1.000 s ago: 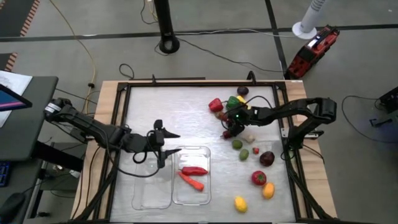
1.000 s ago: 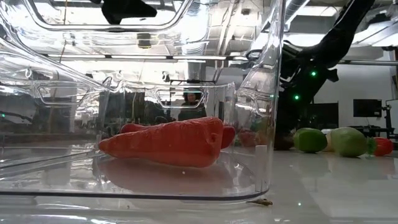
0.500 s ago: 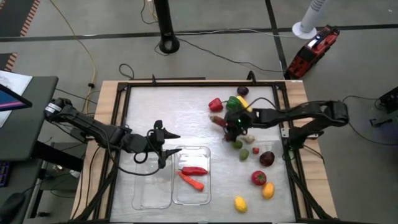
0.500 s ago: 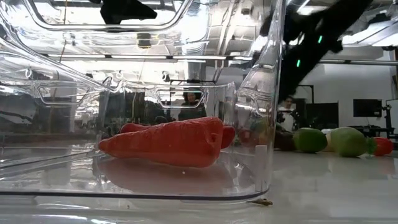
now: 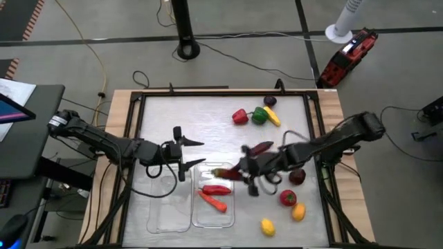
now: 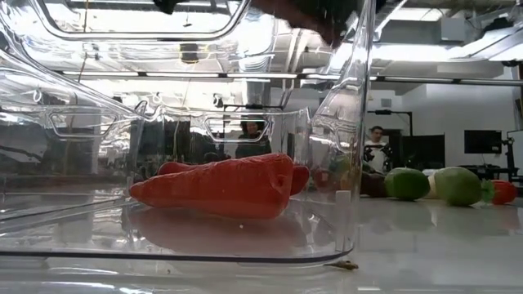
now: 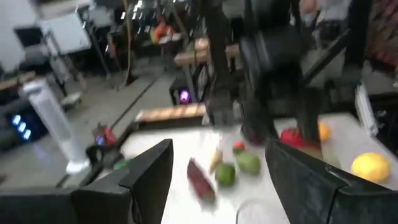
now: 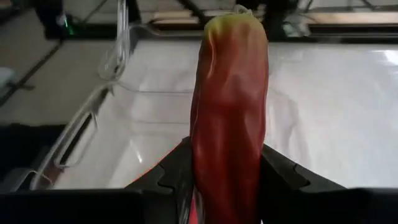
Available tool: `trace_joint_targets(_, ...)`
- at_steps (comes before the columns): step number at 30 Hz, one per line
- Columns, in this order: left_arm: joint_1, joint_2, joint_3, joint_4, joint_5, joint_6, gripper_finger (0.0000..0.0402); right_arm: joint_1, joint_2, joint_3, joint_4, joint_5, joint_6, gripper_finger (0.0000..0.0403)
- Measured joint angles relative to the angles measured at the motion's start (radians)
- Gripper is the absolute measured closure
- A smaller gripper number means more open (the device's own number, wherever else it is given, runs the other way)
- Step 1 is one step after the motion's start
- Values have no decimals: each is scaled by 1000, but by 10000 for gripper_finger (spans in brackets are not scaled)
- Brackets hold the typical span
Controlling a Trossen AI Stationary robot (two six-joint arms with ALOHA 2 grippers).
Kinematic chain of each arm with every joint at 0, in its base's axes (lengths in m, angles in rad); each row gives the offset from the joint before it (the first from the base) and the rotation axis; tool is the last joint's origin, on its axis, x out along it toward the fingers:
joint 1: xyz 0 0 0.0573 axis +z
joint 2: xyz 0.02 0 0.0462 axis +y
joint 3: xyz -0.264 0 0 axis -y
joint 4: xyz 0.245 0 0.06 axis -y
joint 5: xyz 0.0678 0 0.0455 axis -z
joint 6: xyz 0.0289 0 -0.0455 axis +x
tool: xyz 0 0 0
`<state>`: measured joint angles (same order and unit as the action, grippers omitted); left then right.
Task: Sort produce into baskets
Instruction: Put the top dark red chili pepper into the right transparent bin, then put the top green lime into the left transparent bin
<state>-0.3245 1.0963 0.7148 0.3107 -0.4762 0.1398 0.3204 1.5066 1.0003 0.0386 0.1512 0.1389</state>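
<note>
Holding a chilli [image 5: 217, 189] and carrot [image 5: 213, 201], one bin [image 5: 213, 220] sits beside right jaws clamping a red pepper [image 8: 229, 118].

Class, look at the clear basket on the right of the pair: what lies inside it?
Inside the right basket lie a red chilli and an orange carrot. The right gripper, carrying another chilli, covers its upper corner.

Toy produce and two clear baskets on the table.

Right basket [image 5: 213, 197] holds a red chilli [image 5: 216, 189] and an orange carrot [image 5: 214, 201]; left basket [image 5: 169, 207] lies just beside it. The right gripper [image 5: 237, 173] clamps a red-and-yellow chilli [image 8: 229, 118] over the right basket's far rim. Loose pieces lie to the right.
</note>
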Motion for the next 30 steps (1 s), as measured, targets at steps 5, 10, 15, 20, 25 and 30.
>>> trace_joint_targets(5,-4,-75,16,-60,27,-1,159,29,157,128,-17,-42,-42,231)
trace_joint_targets(10,-14,-120,16,-173,50,-70,159,29,249,219,-79,-48,-23,161)
trace_joint_targets(15,-14,-100,16,-178,52,-82,159,12,236,279,-199,-28,20,97)
trace_joint_targets(20,-13,-71,15,-179,49,-111,159,61,98,264,-495,161,85,85)
trace_joint_targets(25,-11,-63,15,-176,47,-114,159,148,-8,146,-627,229,215,89)
trace_joint_targets(30,-11,-62,15,-176,44,-118,159,228,-29,108,-760,259,416,90)
